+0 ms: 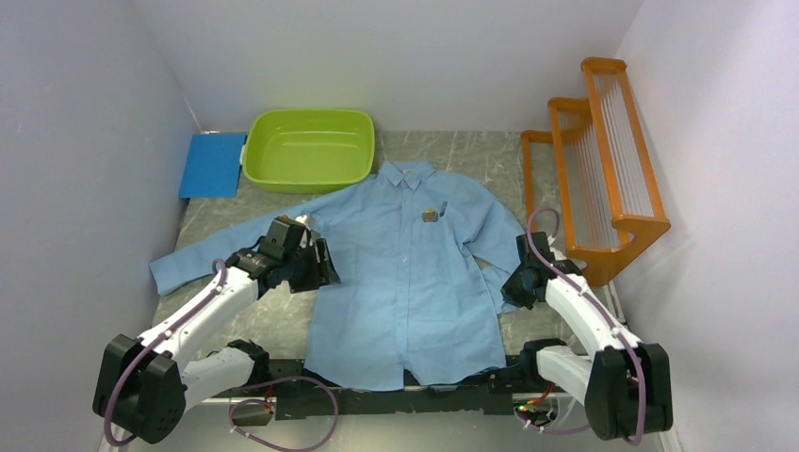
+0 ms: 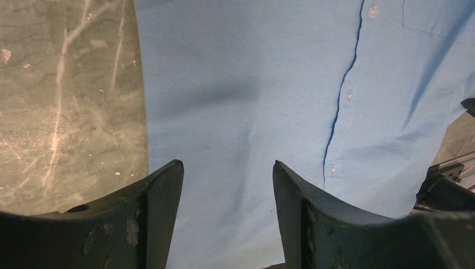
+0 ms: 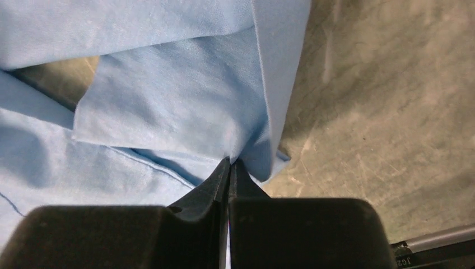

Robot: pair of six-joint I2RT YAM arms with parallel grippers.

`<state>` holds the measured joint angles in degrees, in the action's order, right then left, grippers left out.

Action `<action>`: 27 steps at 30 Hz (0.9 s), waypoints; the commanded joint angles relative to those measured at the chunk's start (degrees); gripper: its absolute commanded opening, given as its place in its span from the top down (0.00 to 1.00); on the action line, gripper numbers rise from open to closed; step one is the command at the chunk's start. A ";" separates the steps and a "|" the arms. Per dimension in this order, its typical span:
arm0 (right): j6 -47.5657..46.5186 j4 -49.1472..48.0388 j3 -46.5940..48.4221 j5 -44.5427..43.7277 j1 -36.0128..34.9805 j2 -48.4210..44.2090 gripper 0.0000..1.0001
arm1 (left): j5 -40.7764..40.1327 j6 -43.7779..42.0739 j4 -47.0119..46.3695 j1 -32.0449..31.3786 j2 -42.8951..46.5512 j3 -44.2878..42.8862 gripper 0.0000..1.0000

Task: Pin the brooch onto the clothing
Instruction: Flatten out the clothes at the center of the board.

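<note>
1. The brooch, a small dark and silvery piece, sits on the chest of the shirt, just right of the button line and below the collar. The top view cannot show whether it is pinned through the cloth or only lying on it.
2. The shirt is light blue and lies flat, front up, in the middle of the desk. Its collar points at the far edge and its hem reaches the near edge between the arm bases. One sleeve stretches toward the left edge, and the other is folded beside the body on the right.
3. The right gripper is clenched, with its fingers pressed together on a fold of that right sleeve. The cloth gathers to a point at its tips.
4. The left gripper is released, its fingers spread with nothing between them. It hangs over the left side of the shirt's body, close to the cloth's edge.
5. A green tub stands at the far edge, just left of the collar.
6. A blue sheet lies in the far left corner, touching the tub.
7. An orange wooden rack stands along the right edge.
</note>
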<state>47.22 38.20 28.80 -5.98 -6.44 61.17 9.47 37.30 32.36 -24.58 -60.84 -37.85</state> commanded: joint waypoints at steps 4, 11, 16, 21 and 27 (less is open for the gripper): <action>4.88 8.77 5.17 -5.88 -0.07 -10.07 1.00 | 2.10 0.07 -2.36 0.07 -0.68 -1.48 0.35; 6.30 14.90 10.22 -12.24 -0.07 -18.24 1.00 | 2.93 -0.48 -3.61 0.06 -1.98 -2.15 0.36; 3.21 14.34 12.48 -12.24 -0.09 -20.91 1.00 | 3.27 -1.32 -4.04 0.06 -3.53 -3.16 0.36; -0.68 16.76 18.43 -16.14 -0.07 -20.89 1.00 | 3.36 -1.46 -4.50 0.06 -4.26 -3.38 0.36; -2.72 19.24 25.50 -24.09 -0.07 -22.44 1.00 | 4.29 -1.09 -5.63 0.06 -5.51 -3.71 0.37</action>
<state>47.18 55.35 48.69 -22.55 -6.68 40.38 12.23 36.67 29.10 -24.56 -65.52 -39.11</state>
